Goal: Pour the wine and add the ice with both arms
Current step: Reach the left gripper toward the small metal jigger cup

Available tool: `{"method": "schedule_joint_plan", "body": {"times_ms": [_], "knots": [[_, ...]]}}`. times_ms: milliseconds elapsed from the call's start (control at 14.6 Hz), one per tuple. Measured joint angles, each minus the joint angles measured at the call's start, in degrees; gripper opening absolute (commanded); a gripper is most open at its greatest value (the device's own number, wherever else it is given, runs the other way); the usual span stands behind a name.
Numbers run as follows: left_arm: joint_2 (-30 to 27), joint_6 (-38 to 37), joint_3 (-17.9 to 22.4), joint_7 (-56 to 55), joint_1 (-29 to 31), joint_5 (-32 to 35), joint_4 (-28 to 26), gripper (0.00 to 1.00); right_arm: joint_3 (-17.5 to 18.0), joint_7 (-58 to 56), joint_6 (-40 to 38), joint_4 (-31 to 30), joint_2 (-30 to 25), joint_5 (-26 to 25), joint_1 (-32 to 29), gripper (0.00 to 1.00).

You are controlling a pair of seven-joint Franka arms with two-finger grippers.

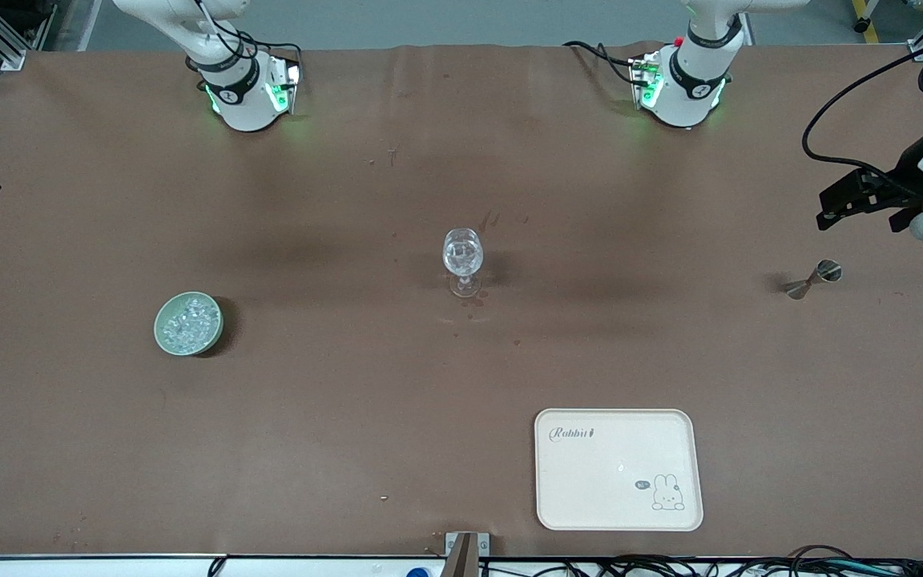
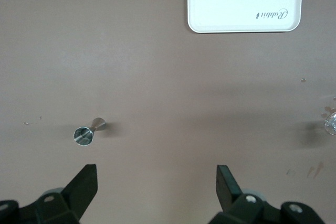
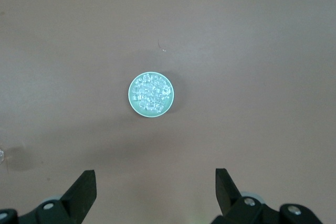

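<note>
A clear stemmed wine glass (image 1: 462,260) stands upright at the table's middle; its bowl glitters, and I cannot tell what is in it. The ice (image 1: 189,319) lies heaped in a small green bowl (image 1: 165,335) toward the right arm's end; it also shows in the right wrist view (image 3: 151,94). My right gripper (image 3: 155,179) is open and empty, high over the table beside that bowl. A small metal jigger (image 1: 814,279) stands upright toward the left arm's end. My left gripper (image 1: 862,210) is open and empty in the air above the jigger (image 2: 88,131).
A cream tray (image 1: 618,469) with a rabbit drawing lies near the table's front edge, nearer the front camera than the glass. Small dark red stains (image 1: 473,303) mark the brown table by the glass's foot. The arms' green-lit bases (image 1: 249,92) stand along the back edge.
</note>
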Motion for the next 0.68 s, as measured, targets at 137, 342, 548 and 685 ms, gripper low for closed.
{"method": "schedule_joint_plan", "body": {"times_ms": [137, 342, 548, 685], "knots": [[0.0, 0.0, 0.0, 0.0, 0.0, 0.0, 0.0, 1.0, 0.0, 0.0, -0.8, 0.0, 0.0, 0.0, 0.4, 1.0], [0.0, 0.0, 0.1, 0.0, 0.1, 0.0, 0.0, 1.0, 0.1, 0.0, -1.2, 0.0, 0.0, 0.0, 1.0, 1.0], [0.1, -1.3, 0.3, -0.1, 0.1, 0.0, -0.2, 1.0, 0.1, 0.0, -1.7, 0.0, 0.0, 0.0, 1.0, 1.0], [0.3, -1.6, 2.0, -1.7, 0.1, 0.0, -0.3, 1.0, 0.1, 0.0, -2.2, 0.0, 0.0, 0.0, 1.0, 1.0]]}}
